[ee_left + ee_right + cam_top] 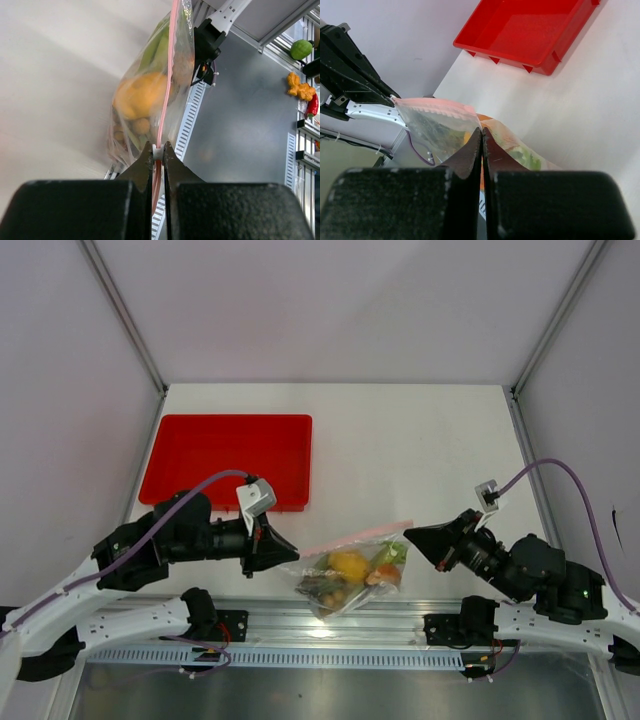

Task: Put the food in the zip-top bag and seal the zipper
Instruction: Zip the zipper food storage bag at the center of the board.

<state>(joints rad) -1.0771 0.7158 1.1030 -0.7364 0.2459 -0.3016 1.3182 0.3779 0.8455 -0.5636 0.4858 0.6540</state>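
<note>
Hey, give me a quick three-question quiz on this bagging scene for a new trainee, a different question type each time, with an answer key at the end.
1. True or false: the food sits inside the zip-top bag.
2. The left claw pinches: A the zipper, B a spoon, C nothing.
3. Fill in: the right claw is ___ on the bag's edge.
Key: 1 true; 2 A; 3 shut.

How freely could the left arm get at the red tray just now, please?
Probably not yet: the left gripper is shut on the zipper of the zip-top bag. The red tray lies close behind, unobstructed, but it must release first.
</note>
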